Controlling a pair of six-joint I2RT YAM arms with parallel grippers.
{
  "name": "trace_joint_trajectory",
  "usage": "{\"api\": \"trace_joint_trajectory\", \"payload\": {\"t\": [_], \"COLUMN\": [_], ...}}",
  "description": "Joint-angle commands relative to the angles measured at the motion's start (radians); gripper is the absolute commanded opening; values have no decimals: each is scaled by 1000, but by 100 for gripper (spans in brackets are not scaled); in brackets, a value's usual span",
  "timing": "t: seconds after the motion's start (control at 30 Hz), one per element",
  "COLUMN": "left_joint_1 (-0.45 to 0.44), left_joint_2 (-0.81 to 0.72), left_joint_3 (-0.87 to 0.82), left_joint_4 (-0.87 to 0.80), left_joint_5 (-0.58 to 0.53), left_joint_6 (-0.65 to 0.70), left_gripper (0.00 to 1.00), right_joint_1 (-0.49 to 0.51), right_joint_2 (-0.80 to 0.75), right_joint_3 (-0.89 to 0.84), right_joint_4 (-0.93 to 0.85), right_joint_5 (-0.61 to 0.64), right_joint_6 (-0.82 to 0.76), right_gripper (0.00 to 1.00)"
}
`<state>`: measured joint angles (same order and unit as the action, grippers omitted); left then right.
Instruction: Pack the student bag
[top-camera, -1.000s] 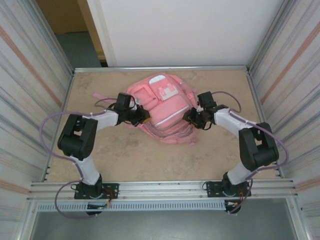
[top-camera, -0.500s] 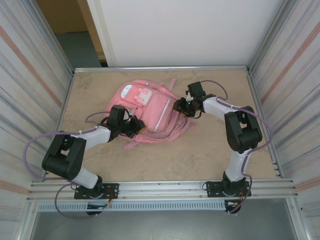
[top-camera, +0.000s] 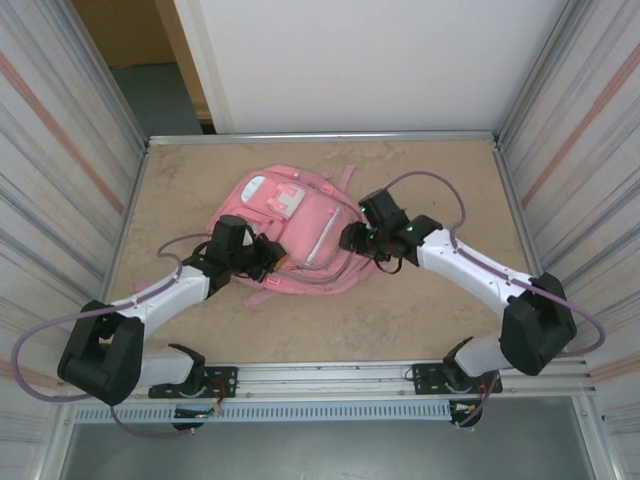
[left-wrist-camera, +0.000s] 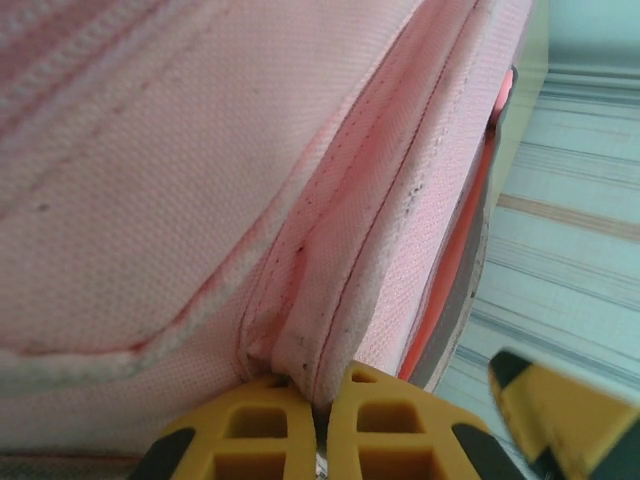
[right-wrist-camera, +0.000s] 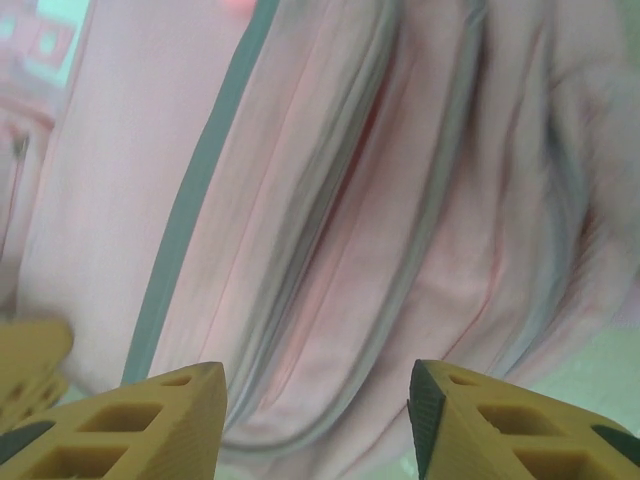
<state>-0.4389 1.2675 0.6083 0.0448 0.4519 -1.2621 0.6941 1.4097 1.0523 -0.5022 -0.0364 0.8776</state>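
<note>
Left wrist view: the left claw (left-wrist-camera: 320, 425) is pressed together on a piped seam (left-wrist-camera: 330, 300) of the student bag (left-wrist-camera: 150, 180), with pink fabric rising above its yellow fingers (left-wrist-camera: 250, 440). Right wrist view: the right claw (right-wrist-camera: 315, 420) stands spread, gripping nothing, the bag's zipped folds just ahead. Top external view: the bag lies flat on the bench (top-camera: 420, 320), left of middle, a claw at each side.

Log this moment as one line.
left gripper: shut on large pink fabric backpack seam | right gripper: open beside its right edge
</note>
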Motion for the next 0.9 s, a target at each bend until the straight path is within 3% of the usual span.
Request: {"api": "trace_joint_trajectory", "payload": {"t": [0.0, 0.13, 0.2, 0.33, 0.53, 0.73, 0.87], "left_joint_1": [0, 0, 0, 0, 1, -2, -5], "left_joint_2": [-29, -11, -4, -14, 0, 85, 138], "left_joint_3": [7, 11, 21, 33, 15, 25, 63], "left_joint_4": [81, 124, 123, 72, 80, 179, 191], "left_joint_5": [68, 100, 118, 129, 142, 206, 255], "left_joint_6": [-94, -127, -137, -128, -148, -172, -142], "left_gripper": [0, 0, 0, 0, 0, 0, 0], "right_joint_1": [118, 360, 440, 456, 485, 485, 503], "right_joint_2": [-1, 51, 116, 220, 304, 331, 327], "right_joint_3": [6, 50, 94, 153, 202, 240, 239], "right_joint_4": [-48, -104, -109, -91, -96, -76, -60], "right_joint_5": [126, 431, 497, 480, 569, 517, 605], "right_joint_6": [156, 421, 465, 500, 556, 584, 592], "right_gripper": [48, 38, 36, 40, 46, 46, 46]}}
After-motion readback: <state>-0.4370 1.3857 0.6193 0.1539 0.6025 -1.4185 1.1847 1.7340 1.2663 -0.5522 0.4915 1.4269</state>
